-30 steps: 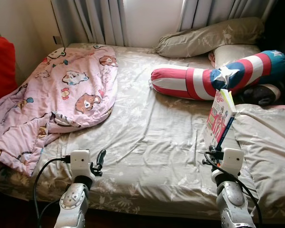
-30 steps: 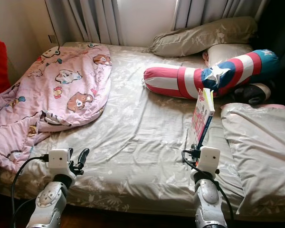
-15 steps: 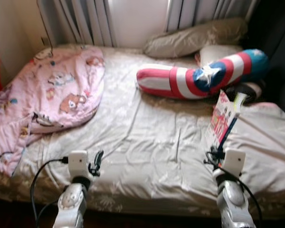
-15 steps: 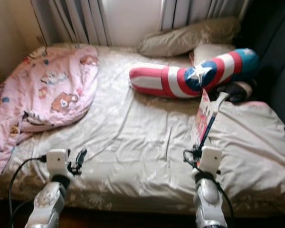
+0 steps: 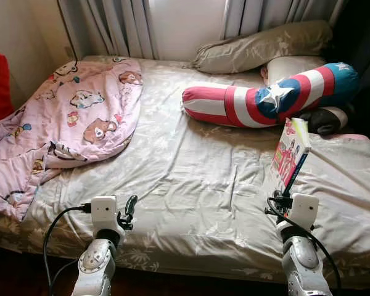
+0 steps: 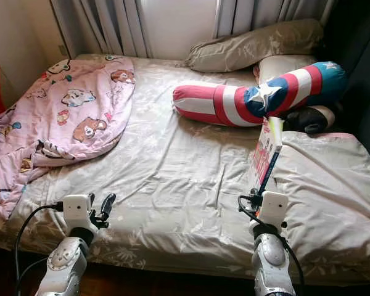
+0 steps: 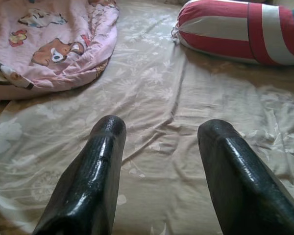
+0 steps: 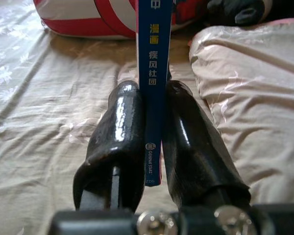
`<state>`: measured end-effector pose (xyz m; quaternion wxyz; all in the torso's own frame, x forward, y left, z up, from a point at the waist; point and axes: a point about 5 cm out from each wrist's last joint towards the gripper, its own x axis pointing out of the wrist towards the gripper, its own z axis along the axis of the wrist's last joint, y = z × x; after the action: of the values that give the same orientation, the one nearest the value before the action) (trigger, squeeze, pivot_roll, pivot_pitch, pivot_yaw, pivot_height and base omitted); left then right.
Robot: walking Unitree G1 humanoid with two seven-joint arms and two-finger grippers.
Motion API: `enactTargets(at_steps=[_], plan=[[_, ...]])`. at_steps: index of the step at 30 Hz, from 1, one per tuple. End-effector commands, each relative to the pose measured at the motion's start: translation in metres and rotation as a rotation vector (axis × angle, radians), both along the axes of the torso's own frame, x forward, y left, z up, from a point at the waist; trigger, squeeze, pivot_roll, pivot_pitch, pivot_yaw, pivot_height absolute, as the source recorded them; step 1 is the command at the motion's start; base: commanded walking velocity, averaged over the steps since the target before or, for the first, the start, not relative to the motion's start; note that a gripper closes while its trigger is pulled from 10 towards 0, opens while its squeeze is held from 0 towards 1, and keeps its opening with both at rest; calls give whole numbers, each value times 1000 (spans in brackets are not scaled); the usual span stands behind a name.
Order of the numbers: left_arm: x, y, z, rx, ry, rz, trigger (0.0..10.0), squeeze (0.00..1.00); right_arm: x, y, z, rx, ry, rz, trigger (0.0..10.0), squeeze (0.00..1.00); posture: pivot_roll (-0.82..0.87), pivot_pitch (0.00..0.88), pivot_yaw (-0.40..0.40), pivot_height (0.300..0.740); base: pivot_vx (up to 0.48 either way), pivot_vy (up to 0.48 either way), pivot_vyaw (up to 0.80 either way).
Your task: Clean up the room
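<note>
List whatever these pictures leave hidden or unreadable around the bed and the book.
- The book, clamped by its spine in the right gripper: cover print too small in the eye views; the right wrist view sees the spine alone.
- The dark object in front of the striped bolster: partly covered by the bolster, unidentifiable.
- The red thing: cut off by the left eye view's edge.
- Anything under the pink blanket: covered.

Bed (image 5: 191,179) across mid-frame. Blanket (image 5: 74,123) heaped at upper left, bolster (image 5: 265,102) at upper right, pillows (image 5: 265,46) behind it. Book (image 5: 290,154) upright at lower right, clamped in right pincer (image 8: 151,122); left pincer (image 7: 159,147) lower left.
</note>
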<state>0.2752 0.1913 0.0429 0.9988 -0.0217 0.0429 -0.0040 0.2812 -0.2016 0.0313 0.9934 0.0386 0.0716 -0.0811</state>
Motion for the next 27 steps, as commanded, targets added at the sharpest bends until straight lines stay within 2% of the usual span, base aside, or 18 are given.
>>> enactTargets(at_steps=[1, 5, 19, 23, 27], plan=[[-1, 3, -1, -3, 10, 8, 10000, 0, 3, -2, 3, 1, -7, -12, 10000, 0, 107, 68, -35, 732, 0, 0, -800], [-1, 2, -1, -5, 8, 7, 10000, 0, 4, -1, 3, 0, -6, -7, 10000, 0, 108, 67, -36, 732, 268, 0, -794], [-1, 3, -1, 1, 5, 5, 10000, 0, 8, 12, 3, 5, -10, 14, 10000, 0, 119, 52, -34, 732, 323, 0, 0], [-2, 4, -1, 3, 4, 6, 10000, 0, 8, 12, 2, 46, -10, -4, 10000, 0, 119, 49, -33, 732, 0, 0, -344], [-3, 4, -1, 4, 5, 6, 10000, 0, 8, 13, 3, 26, -9, 5, 10000, 0, 117, 50, -32, 732, 0, 0, -694]])
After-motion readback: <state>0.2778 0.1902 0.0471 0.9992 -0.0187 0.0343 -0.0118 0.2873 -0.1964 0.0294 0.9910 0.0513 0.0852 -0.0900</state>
